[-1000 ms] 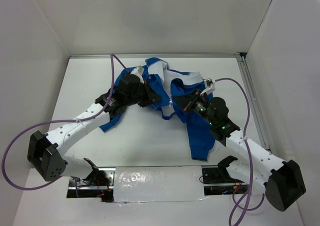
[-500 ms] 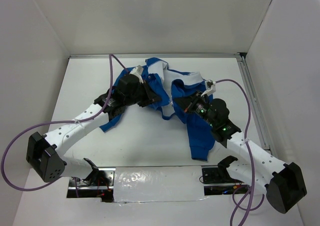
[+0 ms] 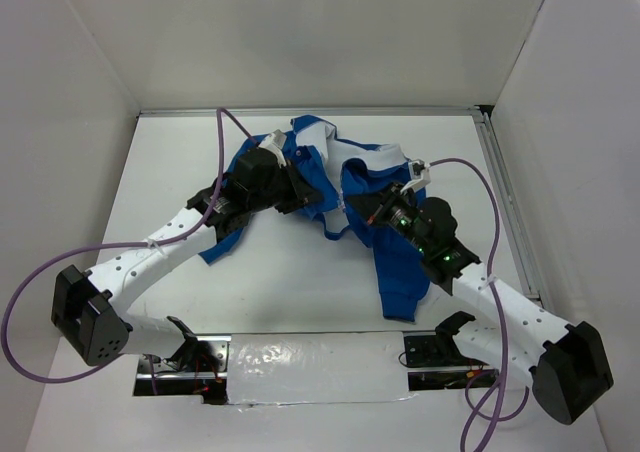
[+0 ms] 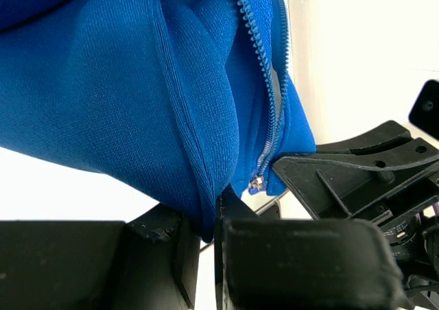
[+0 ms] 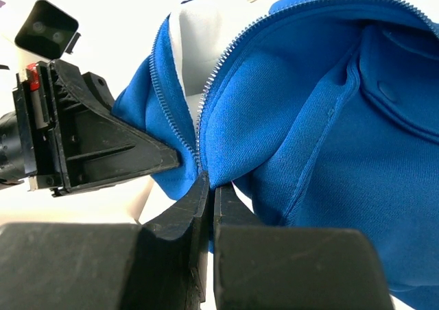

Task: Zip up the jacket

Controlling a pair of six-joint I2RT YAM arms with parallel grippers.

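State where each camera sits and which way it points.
Top external: above and behind, looking down on the table; left arm, right arm, jacket between them.
Left wrist: on that arm, looking along the left claw at the zipper.
Right wrist: likewise, along the right claw at the jacket's hem.
Shared: each wrist view shows the other claw at the same hem.

Top external: mounted above and behind the arm bases, it looked down and forward over the whole table (image 3: 290,272), far enough back to take in both arms and the white walls (image 3: 300,42).

Left wrist: looked out along the left gripper (image 4: 206,221), very close on the jacket (image 4: 103,84) and its zipper (image 4: 267,97). The right gripper (image 4: 281,167) entered from the right.

Right wrist: equally close, facing the opposite way, with the left gripper at frame left.

Shared: both wrist views covered the zipper's bottom end, which lay mid-table in the top view.
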